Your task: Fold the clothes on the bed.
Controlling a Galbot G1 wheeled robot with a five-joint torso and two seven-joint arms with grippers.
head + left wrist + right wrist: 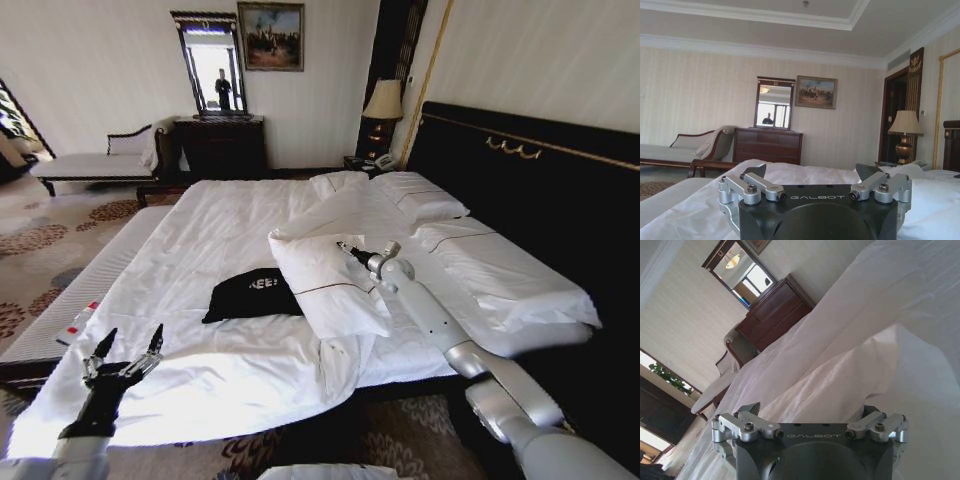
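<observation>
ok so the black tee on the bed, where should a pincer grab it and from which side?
Likely the near hem edge of the black T-shirt, approached from above on the robot's side. It lies crumpled flat on the white sheet of the bed, its right edge against a pillow, so that side is blocked. The open left pincer has the freer path; the right pincer is over the pillow.
</observation>
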